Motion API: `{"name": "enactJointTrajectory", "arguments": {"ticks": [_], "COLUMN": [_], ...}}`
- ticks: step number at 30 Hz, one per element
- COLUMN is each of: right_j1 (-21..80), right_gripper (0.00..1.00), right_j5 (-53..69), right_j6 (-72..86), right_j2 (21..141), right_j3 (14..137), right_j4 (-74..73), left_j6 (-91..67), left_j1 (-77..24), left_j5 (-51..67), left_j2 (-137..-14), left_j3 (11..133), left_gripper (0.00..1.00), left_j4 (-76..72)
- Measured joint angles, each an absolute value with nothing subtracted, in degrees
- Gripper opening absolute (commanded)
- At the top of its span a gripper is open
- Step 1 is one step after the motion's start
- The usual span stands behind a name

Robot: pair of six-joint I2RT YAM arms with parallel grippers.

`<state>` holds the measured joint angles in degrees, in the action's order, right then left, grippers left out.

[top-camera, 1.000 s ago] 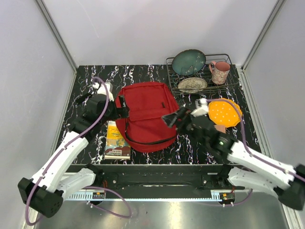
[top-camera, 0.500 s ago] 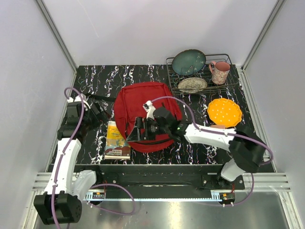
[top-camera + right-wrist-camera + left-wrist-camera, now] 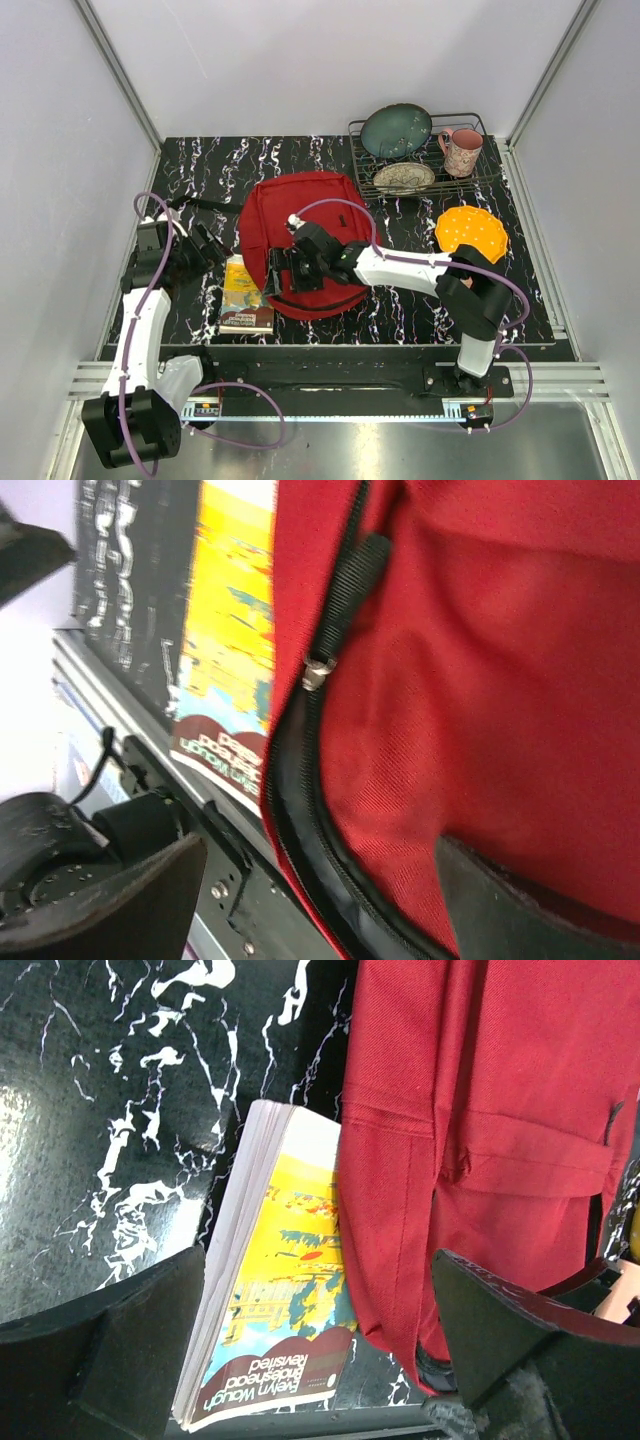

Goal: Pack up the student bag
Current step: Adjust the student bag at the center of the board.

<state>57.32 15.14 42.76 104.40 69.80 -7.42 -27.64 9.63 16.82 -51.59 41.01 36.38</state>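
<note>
Jaws stand spread wide on your right gripper (image 3: 283,273), holding nothing; it hangs over the near left part of the student bag (image 3: 312,215). In its wrist view red fabric fills the space between the fingers (image 3: 520,900). A black zip (image 3: 290,780) runs along the bag's edge, with a metal puller (image 3: 316,672) just ahead of the tool. Past that edge, to the gripper's left, lies a paperback (image 3: 228,650) with a yellow cover, its long side right against the bag.

Your left gripper (image 3: 205,247) is spread just as wide and is empty too. It hovers above the table with the paperback directly below, between its fingers, and the bag's red side panel to its right.

Outward from both tools, the bag lies flat near the middle of a black tabletop (image 3: 200,165) veined with white marbling. Far to the right of the tools an orange plate (image 3: 471,234) sits on that surface. Beyond it, in the far right corner, a wire rack (image 3: 432,160) carries a teal bowl (image 3: 396,130), a patterned dish (image 3: 404,177) and a pink mug (image 3: 461,152). Pale, plain walls (image 3: 300,60) close in the table on three sides, and a metal rail (image 3: 330,400) runs along the near edge by the arm bases.
</note>
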Motion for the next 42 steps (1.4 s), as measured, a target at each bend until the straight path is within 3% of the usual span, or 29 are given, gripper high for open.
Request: {"name": "enactJointTrajectory", "arguments": {"ticks": [7, 21, 25, 27, 34, 42], "right_j1": [55.0, 41.8, 41.3, 41.1, 42.4, 54.0], "right_gripper": [1.00, 0.99, 0.97, 0.91, 0.90, 0.86], "right_j5": [9.1, 11.7, 13.7, 14.9, 19.3, 21.4], "right_j6": [44.7, 44.2, 42.3, 42.0, 42.9, 47.9], "right_j2": [104.4, 100.7, 95.7, 90.9, 79.4, 92.5], "right_j3": [65.4, 60.3, 58.8, 58.0, 57.8, 57.6], "right_j4": [-9.8, -11.9, -12.2, -11.9, -4.7, 2.4], "left_j6": [-27.6, -29.8, -30.1, -30.2, -30.6, -31.2], "left_j1": [9.6, 9.6, 9.6, 9.6, 8.2, -1.4], "left_j5": [17.1, 20.4, 20.4, 20.3, 18.2, 8.7], "left_j2": [-53.0, -53.4, -53.4, -53.4, -53.3, -52.1], "left_j3": [37.7, 33.5, 33.1, 33.1, 33.1, 33.1], "left_gripper": [0.99, 0.99, 0.99, 0.99, 0.99, 0.99], "left_j4": [34.8, 30.4, 29.9, 29.8, 29.9, 31.8]}}
